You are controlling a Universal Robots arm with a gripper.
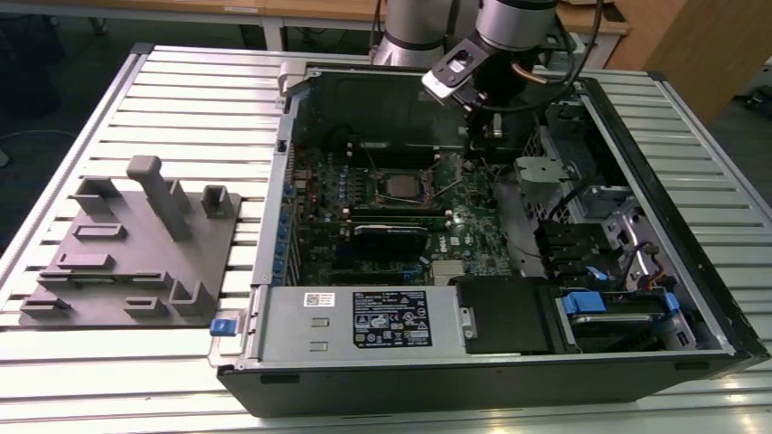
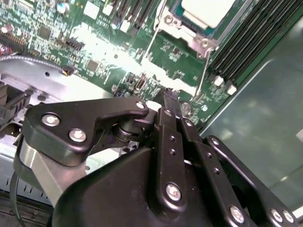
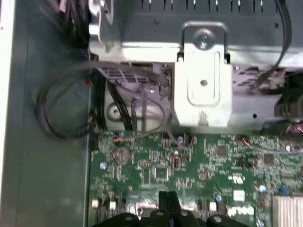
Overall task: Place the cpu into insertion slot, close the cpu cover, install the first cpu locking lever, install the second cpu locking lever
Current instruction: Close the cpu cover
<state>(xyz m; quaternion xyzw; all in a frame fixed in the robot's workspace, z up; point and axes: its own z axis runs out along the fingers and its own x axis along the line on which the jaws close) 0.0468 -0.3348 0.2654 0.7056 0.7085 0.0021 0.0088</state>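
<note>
- The open computer case (image 1: 483, 380) lies on the slatted table (image 1: 121, 362). My arm reaches into it at the end farthest from the exterior camera.
- The green motherboard (image 3: 189, 161) lines the case floor beneath the wrist.
- My gripper (image 2: 169, 97) hangs close over the board, near the socket, its fingers pinched together on nothing.
- The cpu cover (image 2: 189, 34) lies flat around the chip.
- The cpu (image 2: 208, 10) sits in the insertion slot (image 1: 376, 183), silver top up.
- Two thin lever rods (image 2: 202, 71) run out from the cover; I can't tell if they're latched.
</note>
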